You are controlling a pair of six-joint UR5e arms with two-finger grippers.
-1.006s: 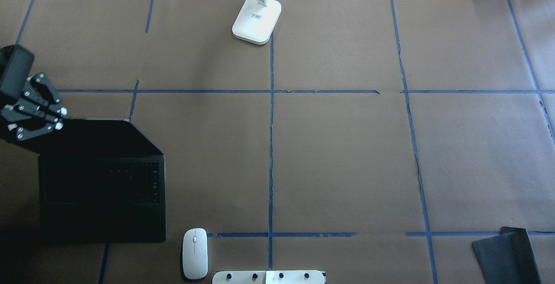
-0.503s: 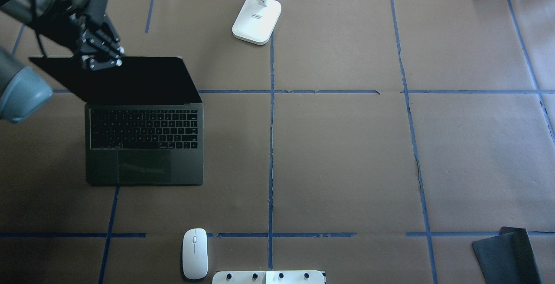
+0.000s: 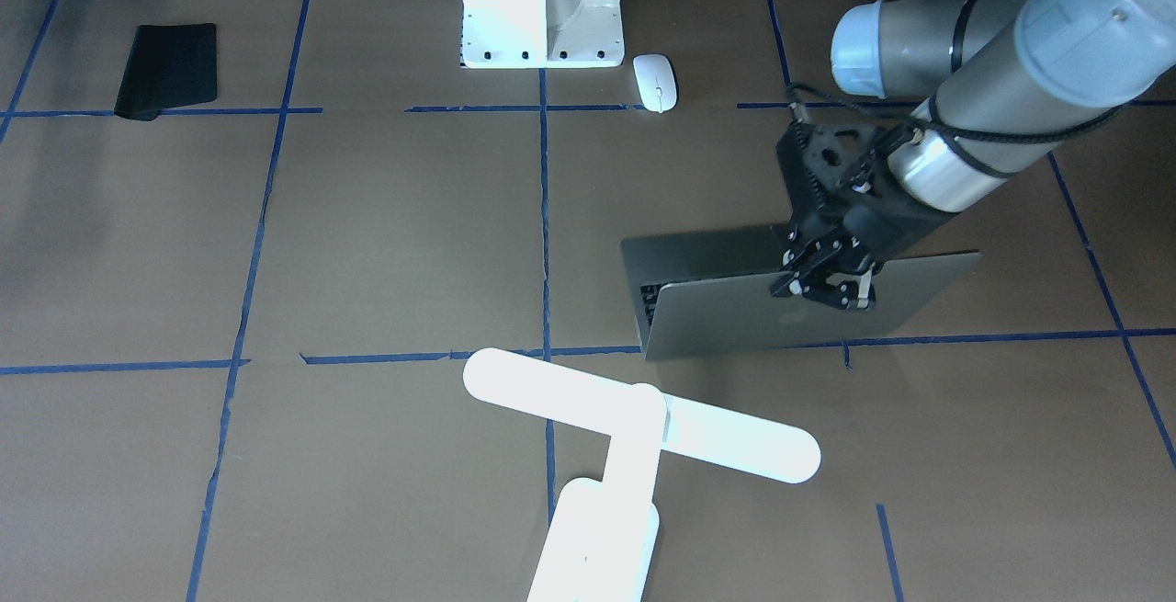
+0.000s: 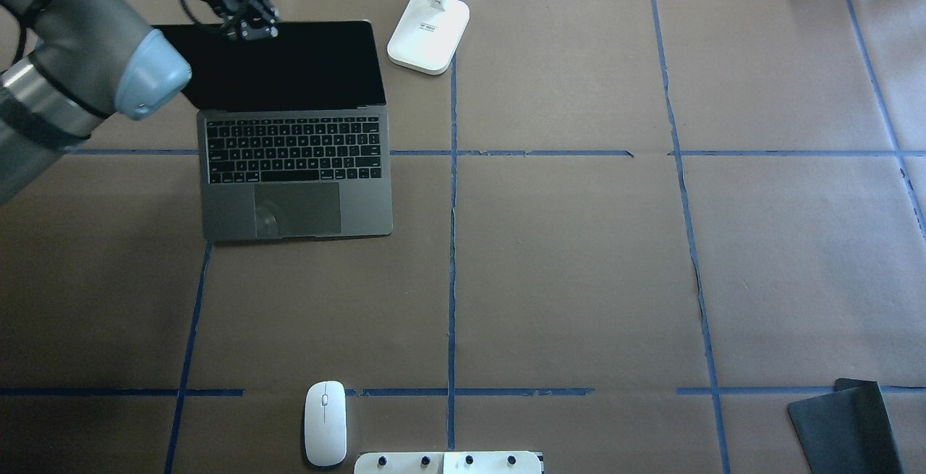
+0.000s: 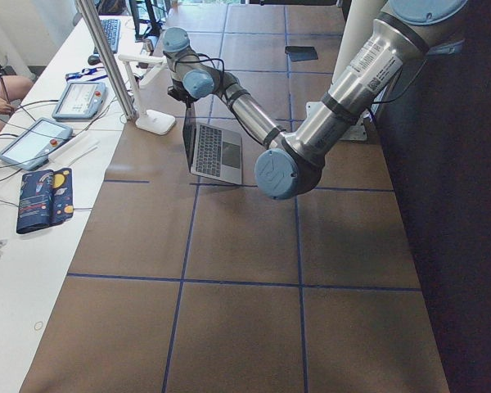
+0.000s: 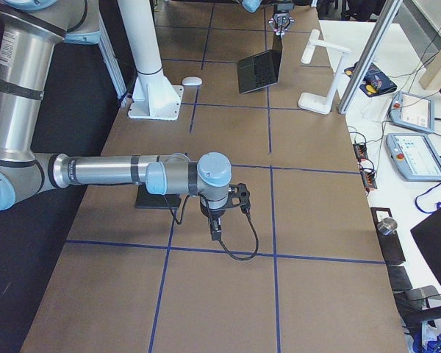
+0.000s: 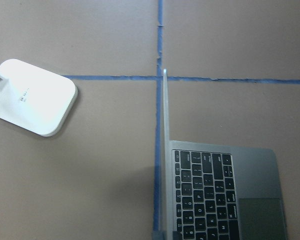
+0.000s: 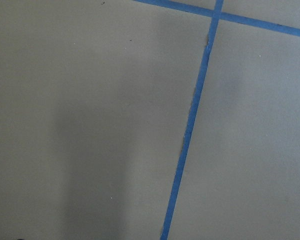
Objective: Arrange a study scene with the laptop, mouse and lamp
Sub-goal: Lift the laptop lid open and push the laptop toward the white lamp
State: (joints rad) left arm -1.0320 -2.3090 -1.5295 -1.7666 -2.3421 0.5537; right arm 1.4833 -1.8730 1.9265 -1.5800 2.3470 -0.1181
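My left fingers (image 3: 825, 289) are closed on the top edge of the laptop (image 3: 726, 319) lid, near the middle of that edge. One finger is on the screen side and the other on the logo side. The lid stands roughly upright under them, and my left wrist view shows it edge-on. Below the fingers the laptop's base hangs a little above the tabletop (image 4: 579, 278). Its keyboard and trackpad run back from the lid toward my own base.

Off to the right of these fingers, near the lid's corner but not touching it, stands the lamp (image 4: 428, 32) on its rounded foot. The mouse (image 4: 325, 422) lies well apart from the fingers, back by my base at the tabletop's near edge.

My right fingers (image 6: 214, 234) hang low over the tabletop, far from the laptop. I cannot tell whether they are open or closed. That wrist's view shows brown tabletop crossed by blue tape.
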